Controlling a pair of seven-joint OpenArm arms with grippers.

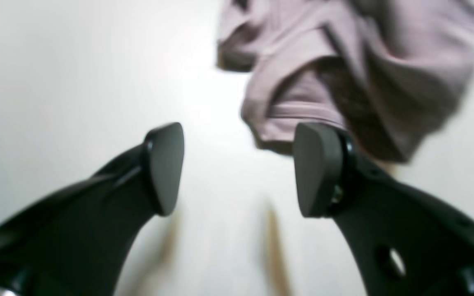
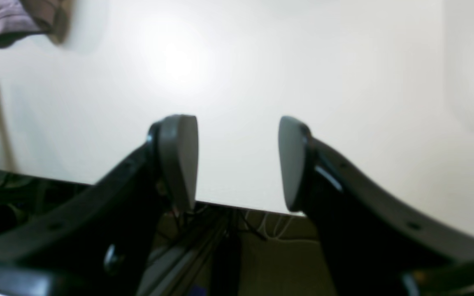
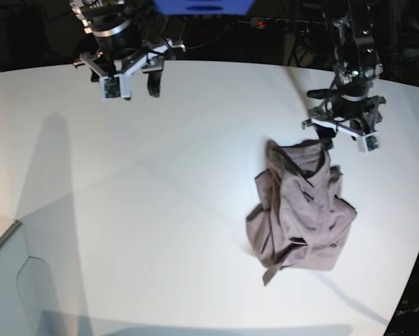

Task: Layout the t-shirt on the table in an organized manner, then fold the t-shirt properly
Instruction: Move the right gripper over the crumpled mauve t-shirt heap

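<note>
The mauve-grey t-shirt (image 3: 300, 210) lies crumpled in a heap on the right side of the white table (image 3: 160, 210). My left gripper (image 3: 327, 136) hovers just past the heap's far end. In the left wrist view it (image 1: 241, 168) is open with only bare table (image 1: 76, 61) between its pads, and the t-shirt (image 1: 344, 61) bunches just beyond the right-hand finger (image 1: 319, 168). My right gripper (image 3: 143, 82) hangs at the far left, well away from the shirt. It (image 2: 237, 160) is open and empty, and a corner of the t-shirt (image 2: 10, 20) shows at the top left.
The table's far edge (image 2: 237, 207) runs under my right gripper, with dark cables and floor below it. A blue object (image 3: 202, 7) sits behind the table at the back. The curved near edge (image 3: 406, 280) falls away at the lower right.
</note>
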